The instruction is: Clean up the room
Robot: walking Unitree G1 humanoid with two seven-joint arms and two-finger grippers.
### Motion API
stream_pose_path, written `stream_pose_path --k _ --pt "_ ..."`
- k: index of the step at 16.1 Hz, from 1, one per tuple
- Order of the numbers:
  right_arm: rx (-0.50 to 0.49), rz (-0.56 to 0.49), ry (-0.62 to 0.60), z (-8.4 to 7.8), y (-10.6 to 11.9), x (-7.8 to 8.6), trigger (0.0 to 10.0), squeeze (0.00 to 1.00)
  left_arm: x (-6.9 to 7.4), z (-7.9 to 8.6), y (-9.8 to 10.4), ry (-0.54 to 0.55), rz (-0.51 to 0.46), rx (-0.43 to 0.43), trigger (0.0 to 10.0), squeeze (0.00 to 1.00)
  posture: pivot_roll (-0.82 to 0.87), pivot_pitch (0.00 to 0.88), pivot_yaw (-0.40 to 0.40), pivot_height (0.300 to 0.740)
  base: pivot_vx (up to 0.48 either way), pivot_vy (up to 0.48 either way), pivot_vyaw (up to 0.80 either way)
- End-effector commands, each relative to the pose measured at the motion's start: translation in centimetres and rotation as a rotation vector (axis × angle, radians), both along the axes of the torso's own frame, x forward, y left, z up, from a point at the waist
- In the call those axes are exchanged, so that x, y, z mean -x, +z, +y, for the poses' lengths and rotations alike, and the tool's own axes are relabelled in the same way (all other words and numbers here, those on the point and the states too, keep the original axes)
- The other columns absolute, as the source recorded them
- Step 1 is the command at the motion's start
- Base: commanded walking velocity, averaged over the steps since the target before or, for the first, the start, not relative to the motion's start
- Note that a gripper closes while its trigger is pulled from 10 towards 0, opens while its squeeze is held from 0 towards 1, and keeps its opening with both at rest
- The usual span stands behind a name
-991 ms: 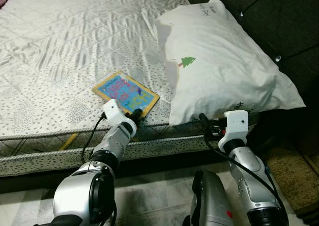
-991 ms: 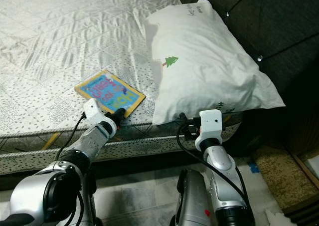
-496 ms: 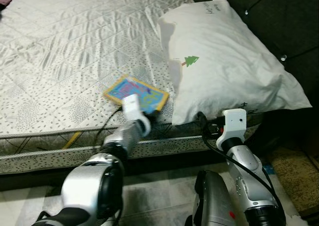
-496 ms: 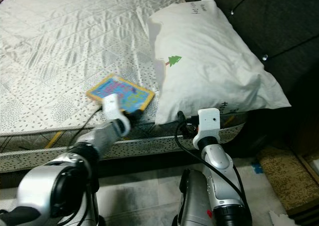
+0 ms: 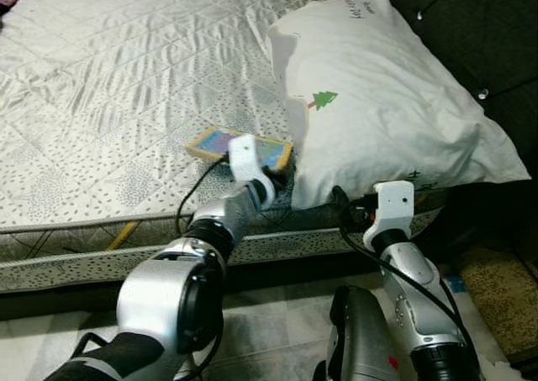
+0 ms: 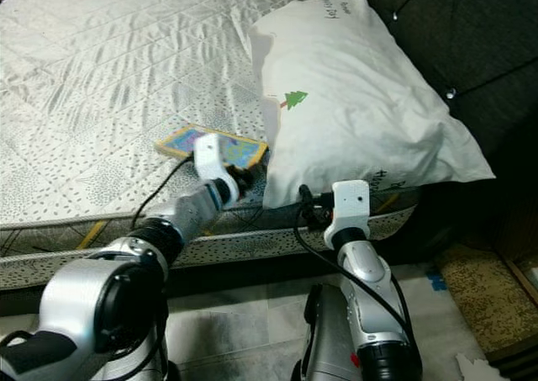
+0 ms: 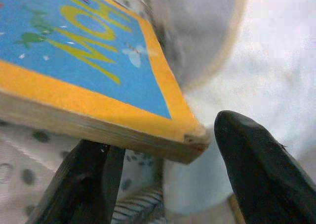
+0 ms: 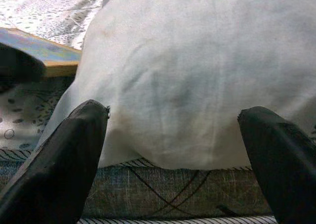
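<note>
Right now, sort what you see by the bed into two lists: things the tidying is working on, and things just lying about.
In the job:
- colourful yellow-edged board book, corner between the open jaws of the left gripper
- large white pillow with a green tree print, facing the open right gripper

Lying about:
- white quilted mattress
- brown mat on the floor

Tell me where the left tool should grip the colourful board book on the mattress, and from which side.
Grip the thick blue-and-yellow board book by its near corner beside the white pillow, coming in low from the mattress edge. That corner looks lifted off the quilted mattress, so one finger can slide beneath. The left tool is open around it there; the right tool faces the pillow.
</note>
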State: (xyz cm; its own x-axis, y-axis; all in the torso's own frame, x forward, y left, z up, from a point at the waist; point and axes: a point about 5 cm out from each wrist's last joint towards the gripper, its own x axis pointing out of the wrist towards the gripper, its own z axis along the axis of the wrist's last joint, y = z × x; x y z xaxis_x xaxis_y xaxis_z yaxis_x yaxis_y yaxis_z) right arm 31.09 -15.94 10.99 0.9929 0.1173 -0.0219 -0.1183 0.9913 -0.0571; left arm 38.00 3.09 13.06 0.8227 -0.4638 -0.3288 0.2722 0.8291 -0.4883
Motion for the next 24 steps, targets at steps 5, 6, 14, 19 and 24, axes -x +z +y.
stream_pose_path --k 5,6,14,19,24 --pt "0.004 0.016 0.008 0.4 -0.4 -0.2 10.0 0.0 2.7 -3.4 -2.5 -0.342 -0.002 -0.204 10.0 0.0 -0.09 0.153 -0.043 0.498 0.0 0.0 0.0" --pt "0.004 0.016 0.009 0.4 -0.4 -0.3 10.0 0.0 3.2 -4.0 -2.8 -0.404 -0.01 -0.241 10.0 0.0 -0.09 0.152 -0.043 0.498 0.0 0.0 0.0" --pt "-0.001 0.018 0.008 0.6 -0.6 -0.4 10.0 0.0 1.6 -4.9 1.4 -0.332 -0.191 -0.125 10.0 0.0 -0.06 0.145 -0.035 0.498 0.0 0.0 0.0" --pt "-0.01 0.021 0.018 0.9 -0.8 -0.6 10.0 0.0 1.4 1.8 3.5 0.002 -0.48 -0.103 10.0 0.0 -0.03 0.14 -0.041 0.498 0.0 0.0 0.0" --pt "-0.001 0.026 0.001 0.0 -1.0 -0.2 10.0 0.0 1.7 10.6 -0.3 0.342 -0.347 -0.223 10.0 0.0 -0.03 0.156 -0.046 0.498 0.0 0.0 0.0"
